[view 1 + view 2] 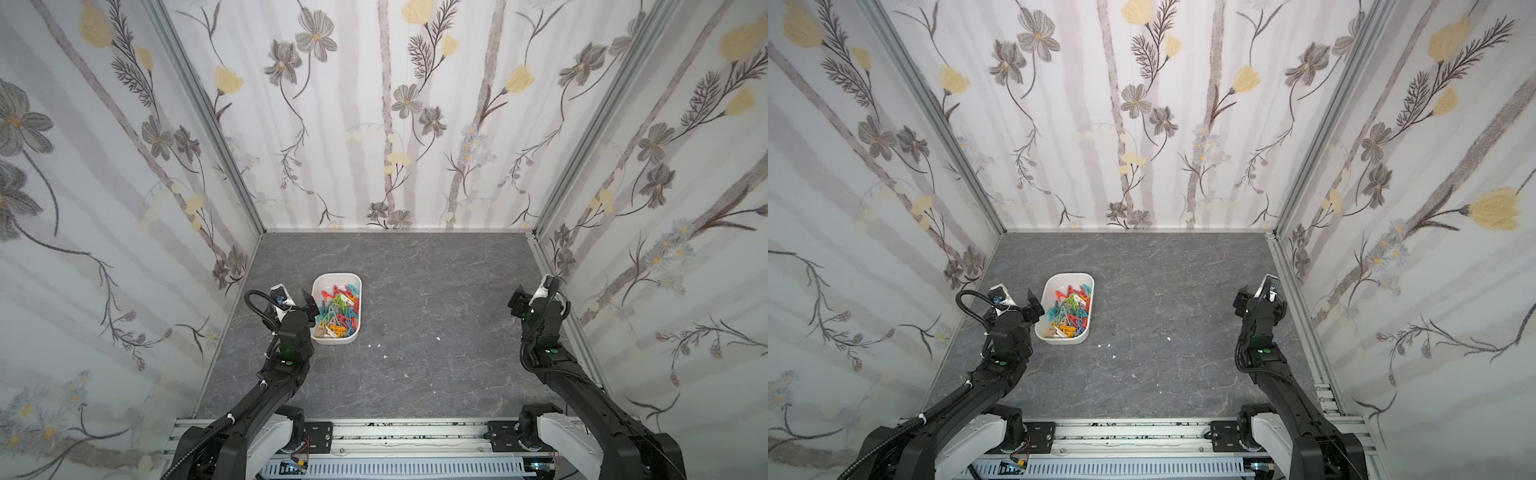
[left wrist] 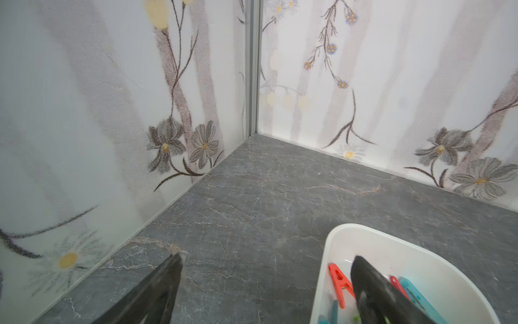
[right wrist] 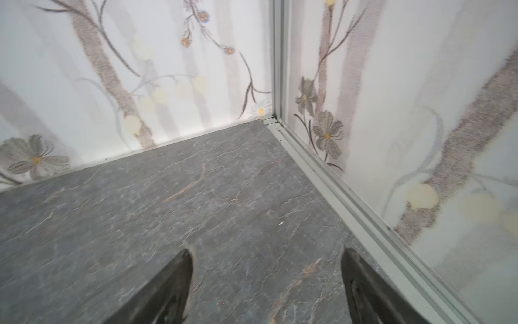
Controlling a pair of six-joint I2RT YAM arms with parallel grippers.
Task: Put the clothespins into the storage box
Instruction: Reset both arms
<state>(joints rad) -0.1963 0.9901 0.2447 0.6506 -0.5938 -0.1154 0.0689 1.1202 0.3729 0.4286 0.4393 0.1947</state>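
Clothespins [image 1: 337, 312] in a heap inside white storage box [image 1: 336, 274]; left tool [image 2: 266, 256] and right tool [image 3: 267, 252] both spread, empty.

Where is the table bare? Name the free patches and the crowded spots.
Free: the tabletop between the storage box and the right end effector, and the strip from the box to the back wall. Crowded: the box, heaped with clothespins, with the left end effector astride its rim.
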